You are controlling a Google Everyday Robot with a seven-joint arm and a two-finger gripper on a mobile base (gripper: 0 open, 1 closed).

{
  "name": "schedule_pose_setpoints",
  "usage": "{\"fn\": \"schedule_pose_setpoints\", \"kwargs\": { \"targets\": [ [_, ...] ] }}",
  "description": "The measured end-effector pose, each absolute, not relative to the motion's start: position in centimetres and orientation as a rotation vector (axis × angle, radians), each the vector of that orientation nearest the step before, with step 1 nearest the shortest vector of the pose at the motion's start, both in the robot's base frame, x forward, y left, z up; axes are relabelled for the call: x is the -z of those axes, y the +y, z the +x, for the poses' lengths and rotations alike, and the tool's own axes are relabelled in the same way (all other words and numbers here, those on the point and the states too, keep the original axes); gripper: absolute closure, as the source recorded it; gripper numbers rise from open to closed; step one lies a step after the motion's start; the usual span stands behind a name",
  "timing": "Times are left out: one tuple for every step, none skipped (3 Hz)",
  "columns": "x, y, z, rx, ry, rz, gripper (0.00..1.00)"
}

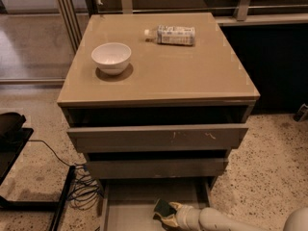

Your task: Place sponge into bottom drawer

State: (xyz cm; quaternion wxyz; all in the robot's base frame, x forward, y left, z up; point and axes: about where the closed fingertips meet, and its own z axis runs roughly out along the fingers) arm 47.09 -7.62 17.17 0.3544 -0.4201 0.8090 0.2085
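The bottom drawer (pixel 130 201) is pulled out at the foot of the cabinet, its flat grey floor showing. The sponge (pixel 162 209), dark green on pale yellow, is low inside the drawer near its right half. My gripper (pixel 168 214) reaches in from the lower right on a pale arm and is shut on the sponge, down close to the drawer floor. I cannot tell whether the sponge touches the floor.
A white bowl (pixel 111 57) and a lying plastic bottle (pixel 171 34) sit on the cabinet top. The scratched top drawer (pixel 159 137) and middle drawer (pixel 154 168) stand slightly open above. Black cables (pixel 82 189) and a dark stand (pixel 14 148) lie on the left floor.
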Motion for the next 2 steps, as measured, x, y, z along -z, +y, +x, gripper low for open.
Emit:
{"fn": "schedule_pose_setpoints", "kwargs": {
  "targets": [
    [-14.69,-7.51,48.21,-0.479,2.141,-1.090,1.00],
    [-14.53,-7.12,48.35,-0.475,2.139,-1.103,0.81]
  ]
}}
